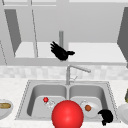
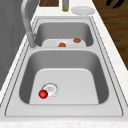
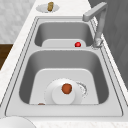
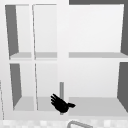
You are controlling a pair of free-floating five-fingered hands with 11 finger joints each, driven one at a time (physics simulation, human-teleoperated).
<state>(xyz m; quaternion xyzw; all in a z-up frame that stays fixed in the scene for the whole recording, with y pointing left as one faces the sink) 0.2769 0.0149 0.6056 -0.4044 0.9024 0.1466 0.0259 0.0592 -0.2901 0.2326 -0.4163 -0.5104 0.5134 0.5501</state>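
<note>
The left robot hand [image 1: 60, 52] hovers at the cabinet shelf [image 1: 100, 53], fingers spread and relaxed. The right robot hand [image 1: 106, 116], clenched and grasping nothing, sits at four o'clock from the plate [image 1: 90, 110] in the sink [image 1: 25, 100]; reaching it calls for uncurling first.

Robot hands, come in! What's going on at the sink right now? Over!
Left hand open, up by the cabinet shelf. Right hand curled, holding nothing, at the sink's front right rim. Nearest: white plate with brown ball.
</note>
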